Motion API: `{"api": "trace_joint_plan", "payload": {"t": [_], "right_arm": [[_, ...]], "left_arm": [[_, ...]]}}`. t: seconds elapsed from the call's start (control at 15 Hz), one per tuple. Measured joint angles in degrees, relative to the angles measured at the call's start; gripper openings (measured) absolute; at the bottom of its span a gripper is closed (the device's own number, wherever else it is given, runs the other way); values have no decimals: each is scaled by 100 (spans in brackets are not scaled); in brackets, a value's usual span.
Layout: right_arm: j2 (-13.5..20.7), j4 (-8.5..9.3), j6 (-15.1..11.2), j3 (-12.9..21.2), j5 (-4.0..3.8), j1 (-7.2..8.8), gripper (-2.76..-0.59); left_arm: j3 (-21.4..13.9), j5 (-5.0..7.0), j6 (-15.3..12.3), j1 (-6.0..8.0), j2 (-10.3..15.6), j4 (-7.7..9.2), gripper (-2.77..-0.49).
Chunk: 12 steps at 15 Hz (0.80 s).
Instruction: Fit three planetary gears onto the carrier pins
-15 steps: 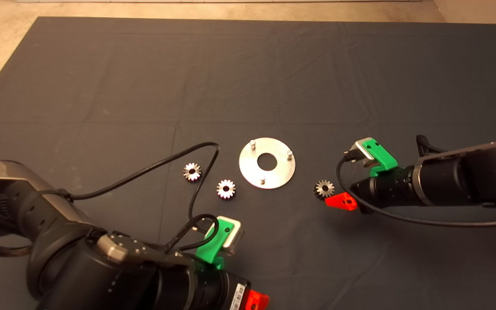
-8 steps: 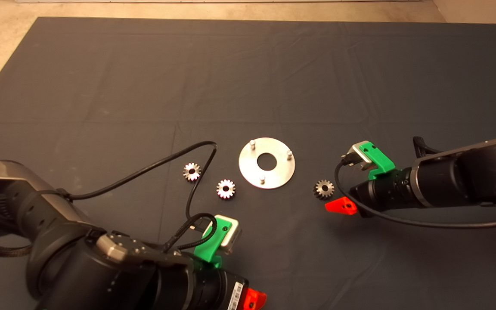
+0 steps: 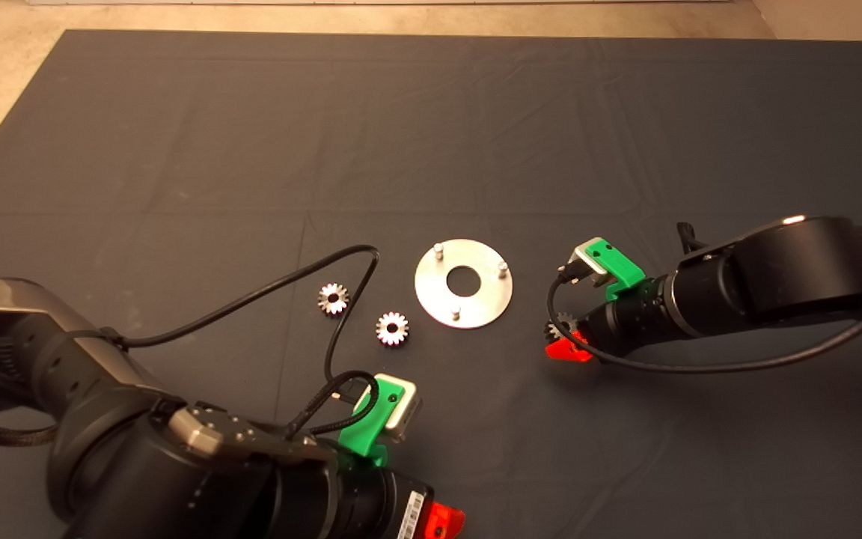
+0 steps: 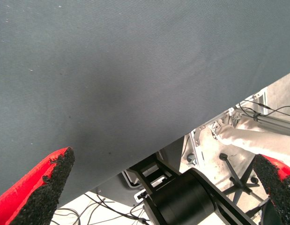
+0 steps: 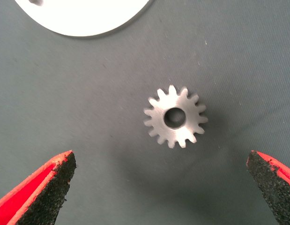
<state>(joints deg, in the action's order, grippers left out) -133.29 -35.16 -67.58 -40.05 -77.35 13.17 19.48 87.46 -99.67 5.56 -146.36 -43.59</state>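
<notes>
A flat silver disc (image 3: 487, 299) lies mid-mat with three carrier pins (image 3: 438, 248) upright on it, all bare. Two planetary gears (image 3: 334, 298) (image 3: 392, 328) lie flat to the left of the disc. To the disc's right lies a further gear (image 5: 175, 117), mostly covered in the head view by my right gripper (image 3: 566, 340). That gripper (image 5: 159, 159) hangs open over the gear, one finger on each side, touching nothing. The disc's edge (image 5: 84, 21) shows just beyond the gear. My left gripper (image 3: 442, 520) waits at the mat's near edge, open (image 4: 161, 159) and empty.
A black cable (image 3: 281, 284) loops from the left arm across the mat, passing close to the two left gears and ending at the left wrist camera. The left wrist view shows the mat's edge (image 4: 149, 154) with floor and a black stand (image 4: 182, 201) beyond it.
My right arm has moved left towards the disc, bringing its open gripper over the right-hand gear, which now shows only partly in the head view. The left arm has stayed put.
</notes>
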Motion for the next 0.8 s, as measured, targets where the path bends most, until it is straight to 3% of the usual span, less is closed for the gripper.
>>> {"api": "trace_joint_plan", "payload": {"t": [0.07,0.2,0.53,0.8], "right_arm": [[-6,27,38,0,-103,2,-62],[-6,30,107,0,-220,2,-62],[-9,30,312,-46,-217,-5,-62],[-79,32,507,-218,-234,-248,-62]], "left_arm": [[0,0,0,0,0,0,-50],[0,0,0,0,0,0,-50],[0,0,0,0,0,0,-50],[0,-5,0,0,0,0,-50]]}}
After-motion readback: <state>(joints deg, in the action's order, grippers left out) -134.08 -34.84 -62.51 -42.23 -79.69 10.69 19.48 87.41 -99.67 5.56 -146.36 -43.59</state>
